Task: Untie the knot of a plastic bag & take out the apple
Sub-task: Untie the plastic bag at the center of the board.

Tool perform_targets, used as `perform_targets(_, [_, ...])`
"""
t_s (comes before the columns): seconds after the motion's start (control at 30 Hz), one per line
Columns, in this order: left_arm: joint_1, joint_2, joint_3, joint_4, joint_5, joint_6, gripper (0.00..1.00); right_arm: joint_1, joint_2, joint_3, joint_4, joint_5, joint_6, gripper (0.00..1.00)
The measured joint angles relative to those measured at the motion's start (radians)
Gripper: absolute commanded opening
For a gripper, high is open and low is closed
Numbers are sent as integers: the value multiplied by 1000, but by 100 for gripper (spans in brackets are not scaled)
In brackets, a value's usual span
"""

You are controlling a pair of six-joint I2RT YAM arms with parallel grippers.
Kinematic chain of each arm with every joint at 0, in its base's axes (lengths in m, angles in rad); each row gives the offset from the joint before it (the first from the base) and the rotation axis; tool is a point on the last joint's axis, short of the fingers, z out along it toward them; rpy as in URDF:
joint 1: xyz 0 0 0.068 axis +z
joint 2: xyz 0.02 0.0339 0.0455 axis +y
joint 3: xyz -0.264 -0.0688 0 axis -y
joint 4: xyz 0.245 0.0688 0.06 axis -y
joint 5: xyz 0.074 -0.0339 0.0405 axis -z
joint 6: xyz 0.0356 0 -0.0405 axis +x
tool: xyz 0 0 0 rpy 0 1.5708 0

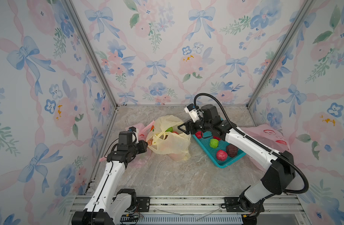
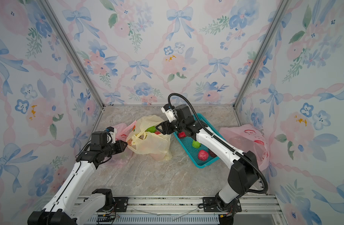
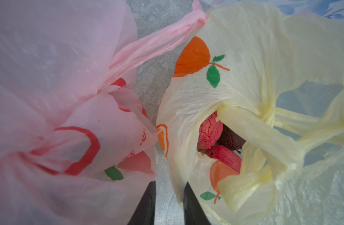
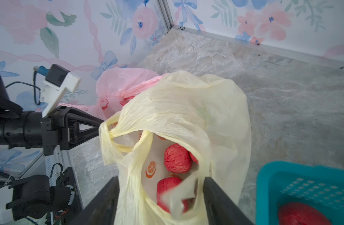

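Pretty sure this is a lab test booth: flowery wallpaper panels in a metal frame, robot arms bolted to a rail.

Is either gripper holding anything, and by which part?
Nothing is held. The left gripper stands slightly open beside the yellow bag; the right gripper stands wide open around the bag's mouth edge, unclamped.

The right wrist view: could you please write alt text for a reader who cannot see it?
A yellow plastic bag gapes to show red apples inside, the open right gripper straddling its near rim. The left gripper points at the bag's knotted handles; a pink bag lies behind, a teal basket alongside.
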Motion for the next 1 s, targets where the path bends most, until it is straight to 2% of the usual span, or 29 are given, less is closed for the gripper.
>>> perform_targets(0.2, [-10, -1, 71, -1, -2, -13, 38, 150, -8, 91, -55, 129, -71, 62])
perform_targets(0.3, [-11, -7, 101, -4, -10, -15, 38, 203, 47, 144, -81, 187, -85, 46])
perform_targets(0.4, [-11, -11, 140, -5, -12, -16, 33, 229, 133, 192, -106, 224, -75, 40])
perform_targets(0.53, [-18, 0, 205, -1, -6, -21, 21, 233, 233, 215, -140, 272, -54, 38])
perform_targets(0.67, [-54, 67, 249, 53, 31, -19, 20, 238, 285, 215, -175, 326, -39, 38])
perform_targets(0.87, [-171, 295, 298, 155, 105, -22, 19, 237, 292, 188, -188, 369, -24, 39])
perform_targets(1.0, [-235, 474, 372, 198, 141, -16, 17, 237, 276, 97, -184, 378, -24, 39])
